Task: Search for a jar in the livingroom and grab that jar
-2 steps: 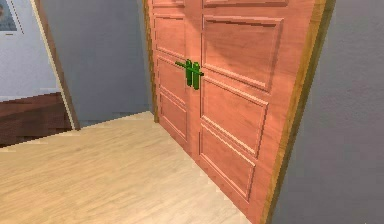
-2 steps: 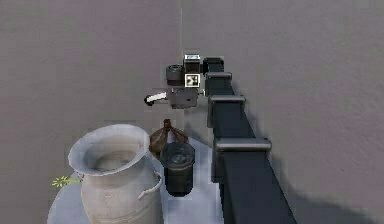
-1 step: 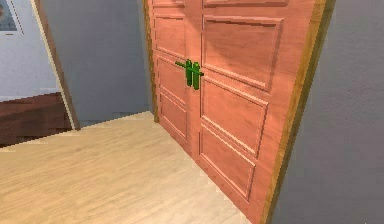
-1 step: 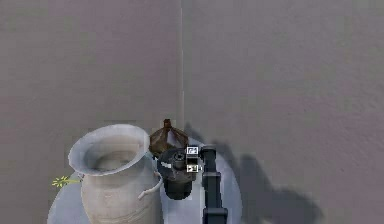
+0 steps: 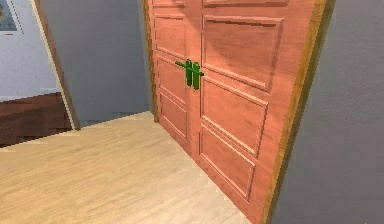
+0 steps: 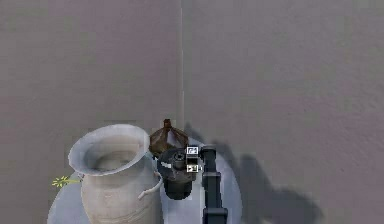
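**Gripper at a small brown jar on a round tabletop**

The gripper (image 6: 172,170) sits at the far end of the arm (image 6: 212,203), out over a pale tabletop (image 6: 229,192). It is probably placed there to take the jar (image 6: 168,134), a small brown vessel standing just beyond it. Whether the fingers are apart or together cannot be told, nor whether it holds anything. A big cream vase (image 6: 112,175) stands close on the left, crowding the approach. Ahead of the robot is a wooden double door (image 5: 225,90) with green handles (image 5: 190,72).

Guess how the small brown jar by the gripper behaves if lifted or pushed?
The brown jar looks rigid and ceramic-like, so probably brittle and slippery. Wide body under a narrow neck: likely hard to tip. Round, so it might roll if toppled.
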Controlling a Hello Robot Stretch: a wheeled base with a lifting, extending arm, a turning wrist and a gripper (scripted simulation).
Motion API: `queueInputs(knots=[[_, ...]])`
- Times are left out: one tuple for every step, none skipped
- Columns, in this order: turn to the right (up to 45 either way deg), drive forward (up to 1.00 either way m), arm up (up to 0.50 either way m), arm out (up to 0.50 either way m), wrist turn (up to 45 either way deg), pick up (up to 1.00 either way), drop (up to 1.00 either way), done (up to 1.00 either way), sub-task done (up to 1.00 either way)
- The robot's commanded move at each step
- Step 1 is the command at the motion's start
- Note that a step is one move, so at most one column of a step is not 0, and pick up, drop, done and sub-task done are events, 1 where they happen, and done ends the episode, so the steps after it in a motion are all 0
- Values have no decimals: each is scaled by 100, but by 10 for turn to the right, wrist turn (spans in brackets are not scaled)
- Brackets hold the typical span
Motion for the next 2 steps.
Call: queueInputs(knots=[[0, 0, 10, 0, 0, 0, 0, 0, 0], [0, 0, 0, 0, 0, 0, 0, 100, 0]])
